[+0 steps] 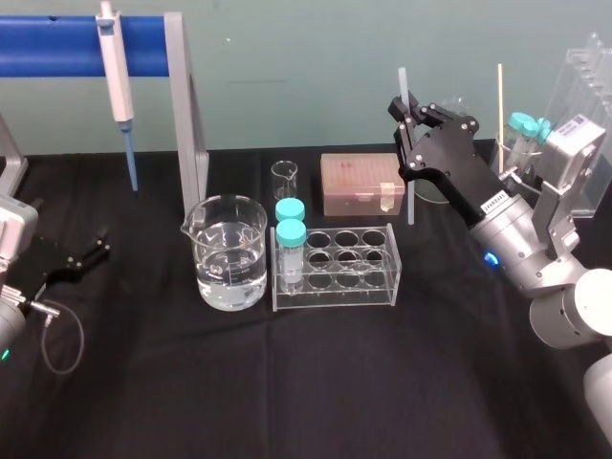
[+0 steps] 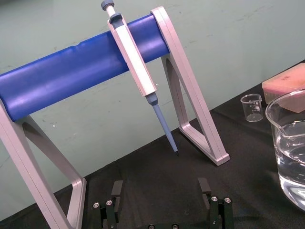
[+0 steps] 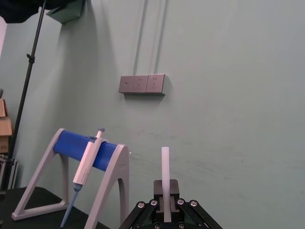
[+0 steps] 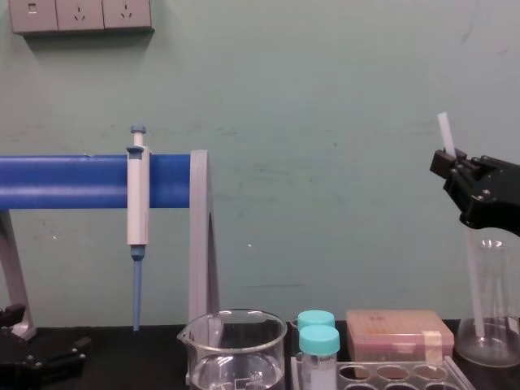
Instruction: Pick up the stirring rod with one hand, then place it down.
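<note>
Nearest, left end effector (image 1: 94, 249): resting on the black bench (image 1: 287, 382) at 9 o'clock, fingers apart, holding nothing. Mid-bench: beaker (image 1: 229, 253) of clear liquid, with a tube rack (image 1: 335, 273) just beside it at its 3 o'clock. Farther, at 2 o'clock: right end effector (image 1: 409, 113), up off the bench, fingers clamped together on the stirring rod (image 1: 409, 203), which stands nearly upright with its lower end beside the pink tip box (image 1: 361, 185); contact with the bench cannot be told.

The black cloth (image 1: 316, 382) lies bare in front of the clear plastic tube rack (image 1: 335, 273) and the water-filled glass beaker (image 1: 229, 253). Under the right gripper (image 1: 409, 110) stands a clear glass flask (image 4: 497, 325), with a pink tip box (image 1: 360, 184) just beside it.
</note>
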Robot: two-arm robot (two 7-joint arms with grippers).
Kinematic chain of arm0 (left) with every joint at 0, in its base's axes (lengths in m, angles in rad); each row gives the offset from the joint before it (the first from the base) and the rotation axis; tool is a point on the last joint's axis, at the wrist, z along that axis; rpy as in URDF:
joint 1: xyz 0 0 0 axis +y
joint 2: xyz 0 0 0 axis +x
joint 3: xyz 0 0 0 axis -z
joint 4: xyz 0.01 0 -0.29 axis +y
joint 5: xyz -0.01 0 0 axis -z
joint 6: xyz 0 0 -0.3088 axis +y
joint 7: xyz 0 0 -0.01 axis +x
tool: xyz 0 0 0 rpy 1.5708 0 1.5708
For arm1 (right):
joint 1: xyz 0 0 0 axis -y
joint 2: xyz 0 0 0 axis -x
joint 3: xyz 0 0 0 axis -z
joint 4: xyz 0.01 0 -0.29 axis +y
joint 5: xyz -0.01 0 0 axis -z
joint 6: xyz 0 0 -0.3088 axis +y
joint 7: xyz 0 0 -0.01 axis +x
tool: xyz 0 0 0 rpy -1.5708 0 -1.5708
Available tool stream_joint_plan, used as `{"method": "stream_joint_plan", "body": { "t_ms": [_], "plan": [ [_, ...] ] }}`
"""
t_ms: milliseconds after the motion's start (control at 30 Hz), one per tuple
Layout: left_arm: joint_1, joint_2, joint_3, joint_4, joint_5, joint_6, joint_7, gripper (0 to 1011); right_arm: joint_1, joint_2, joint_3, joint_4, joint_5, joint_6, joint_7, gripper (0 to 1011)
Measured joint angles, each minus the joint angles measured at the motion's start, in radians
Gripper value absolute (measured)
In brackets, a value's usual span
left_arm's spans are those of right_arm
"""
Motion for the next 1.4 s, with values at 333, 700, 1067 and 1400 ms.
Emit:
{"method": "stream_joint_plan", "body": {
  "t_ms": [333, 700, 1067, 1400],
  "plan": [
    [0.0, 0.0, 0.0, 0.0, 0.0, 0.0, 0.0, 1000, 0.048, -0.002, -0.023, 0.081, 0.019, -0.021, 0.053, 66],
    [0.0, 0.0, 0.0, 0.0, 0.0, 0.0, 0.0, 1000, 0.107, -0.011, -0.054, 0.168, 0.052, -0.038, 0.114, 67],
    [0.0, 0.0, 0.0, 0.0, 0.0, 0.0, 0.0, 1000, 0.155, -0.02, -0.074, 0.243, 0.085, -0.039, 0.153, 67],
    [0.0, 0.0, 0.0, 0.0, 0.0, 0.0, 0.0, 1000, 0.18, -0.027, -0.089, 0.29, 0.104, -0.035, 0.182, 67]
  ]
}}
